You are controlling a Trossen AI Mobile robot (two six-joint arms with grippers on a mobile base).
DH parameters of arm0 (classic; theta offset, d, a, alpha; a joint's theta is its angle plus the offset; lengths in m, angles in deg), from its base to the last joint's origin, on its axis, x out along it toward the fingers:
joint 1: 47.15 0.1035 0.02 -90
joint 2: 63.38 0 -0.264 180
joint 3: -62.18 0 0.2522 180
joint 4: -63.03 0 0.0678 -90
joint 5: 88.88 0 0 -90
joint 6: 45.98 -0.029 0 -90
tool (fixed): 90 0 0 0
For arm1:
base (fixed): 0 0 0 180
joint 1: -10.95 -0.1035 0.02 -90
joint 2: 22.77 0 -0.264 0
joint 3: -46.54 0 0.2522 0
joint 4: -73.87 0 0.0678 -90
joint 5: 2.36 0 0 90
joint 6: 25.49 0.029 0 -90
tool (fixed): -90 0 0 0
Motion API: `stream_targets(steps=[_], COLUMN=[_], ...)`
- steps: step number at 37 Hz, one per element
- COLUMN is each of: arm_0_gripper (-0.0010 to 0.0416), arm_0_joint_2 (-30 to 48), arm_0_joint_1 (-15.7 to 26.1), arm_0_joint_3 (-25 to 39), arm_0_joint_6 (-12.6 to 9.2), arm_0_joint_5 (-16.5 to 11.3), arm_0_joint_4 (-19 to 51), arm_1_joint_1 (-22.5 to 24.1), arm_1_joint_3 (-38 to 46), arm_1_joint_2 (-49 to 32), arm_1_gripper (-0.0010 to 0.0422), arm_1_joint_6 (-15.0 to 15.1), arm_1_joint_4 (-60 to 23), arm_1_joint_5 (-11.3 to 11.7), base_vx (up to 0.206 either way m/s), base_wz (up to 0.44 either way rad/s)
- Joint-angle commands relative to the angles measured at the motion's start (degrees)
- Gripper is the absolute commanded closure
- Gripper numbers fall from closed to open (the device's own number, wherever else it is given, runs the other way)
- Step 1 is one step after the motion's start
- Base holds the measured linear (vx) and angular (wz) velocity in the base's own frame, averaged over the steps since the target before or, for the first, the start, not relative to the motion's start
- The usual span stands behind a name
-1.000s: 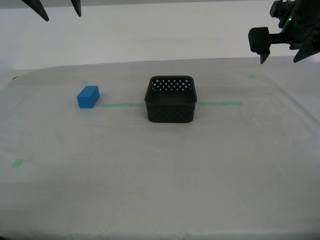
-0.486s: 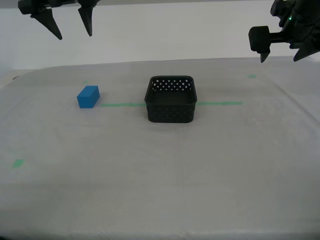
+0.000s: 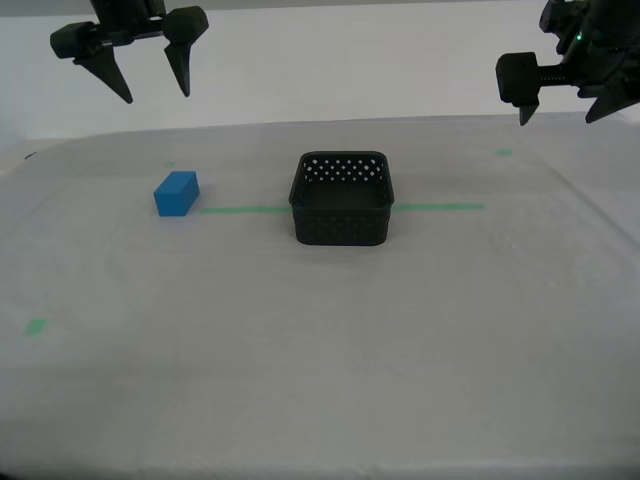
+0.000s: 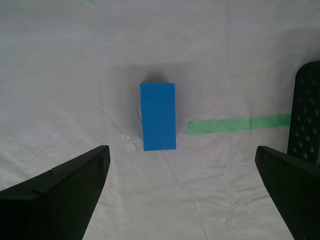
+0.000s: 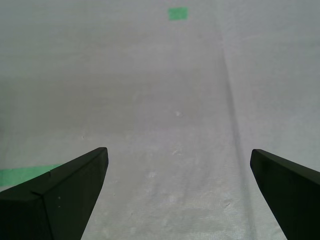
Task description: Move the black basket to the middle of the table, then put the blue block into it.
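Black basket (image 3: 341, 198) sits mid-table (image 3: 320, 340) on the green tape line (image 3: 440, 208), empty. Blue block (image 3: 176, 193) lies on the table toward the exterior view's left, well apart from the basket. My second gripper (image 3: 146, 68) hangs above the block, fingers wide. My first gripper (image 3: 565, 95) hovers at the exterior view's upper right, fingers wide, holding nothing.
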Motion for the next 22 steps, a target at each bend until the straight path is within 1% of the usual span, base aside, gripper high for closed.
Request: stream_targets(steps=[1, 22], arm_0_gripper=[0.0007, 0.0007], arm_0_joint_2=[-0.02, -0.02], arm_0_joint_1=[0.00, 0.00], arm_0_joint_3=[0.02, 0.02], arm_0_joint_6=[-0.09, -0.07], arm_0_joint_5=[0.11, 0.11], arm_0_joint_4=[-0.15, -0.17], arm_1_joint_1=[0.02, -0.13], arm_1_joint_3=[-2.03, -11.93], arm_1_joint_2=[0.00, 0.00], arm_1_gripper=[0.0010, 0.0011], arm_1_joint_6=[0.09, 0.09], arm_1_joint_4=[1.62, 11.82], arm_1_joint_5=[-0.61, -1.09], base_vx=[0.000, 0.000], base_wz=[0.000, 0.000])
